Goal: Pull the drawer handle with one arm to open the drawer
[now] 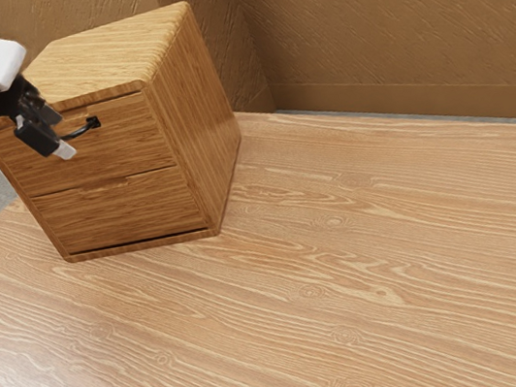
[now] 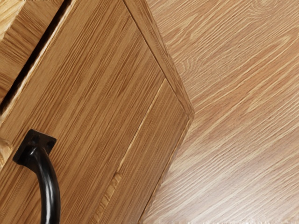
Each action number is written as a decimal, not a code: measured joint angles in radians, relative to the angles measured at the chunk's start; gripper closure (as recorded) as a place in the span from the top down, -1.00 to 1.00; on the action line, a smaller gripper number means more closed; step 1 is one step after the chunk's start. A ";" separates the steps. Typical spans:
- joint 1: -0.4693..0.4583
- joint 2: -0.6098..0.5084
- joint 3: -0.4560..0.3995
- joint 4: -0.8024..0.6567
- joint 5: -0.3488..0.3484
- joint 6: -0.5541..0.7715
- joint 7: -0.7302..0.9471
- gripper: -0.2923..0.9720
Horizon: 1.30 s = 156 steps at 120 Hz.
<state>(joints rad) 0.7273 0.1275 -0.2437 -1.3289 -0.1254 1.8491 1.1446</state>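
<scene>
A wooden cabinet (image 1: 186, 97) stands at the back of the exterior view's left, with two drawer fronts facing me. The top drawer (image 1: 122, 141) carries a black curved handle (image 1: 86, 127); its front looks level with the cabinet face. My gripper (image 1: 47, 132) hangs in front of the handle's end nearer the exterior view's left, fingers apart and open, one finger (image 1: 56, 147) below the bar and one above. I cannot tell whether they touch the bar. In the wrist view the handle (image 2: 46, 182) and its square mount lie close under my hand, on the top drawer front (image 2: 93, 107).
The lower drawer (image 1: 123, 210) has no handle that I can see. The cabinet stands on a wide wooden tabletop (image 1: 368, 264), also in the wrist view as the tabletop (image 2: 243, 116). Brown walls (image 1: 387, 16) close the back; a grey floor strip lies at the far left.
</scene>
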 joint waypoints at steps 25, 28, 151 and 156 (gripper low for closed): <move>-0.014 0.055 0.002 0.041 -0.005 0.031 0.195 0.53; -0.010 0.030 0.004 0.028 -0.004 0.032 0.213 0.53; -0.003 0.096 0.054 0.012 0.011 0.146 0.555 -0.35; -0.003 0.090 0.054 0.002 0.012 0.147 0.559 -0.40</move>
<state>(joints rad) 0.7243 0.2174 -0.1899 -1.3268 -0.1131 1.9961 1.7036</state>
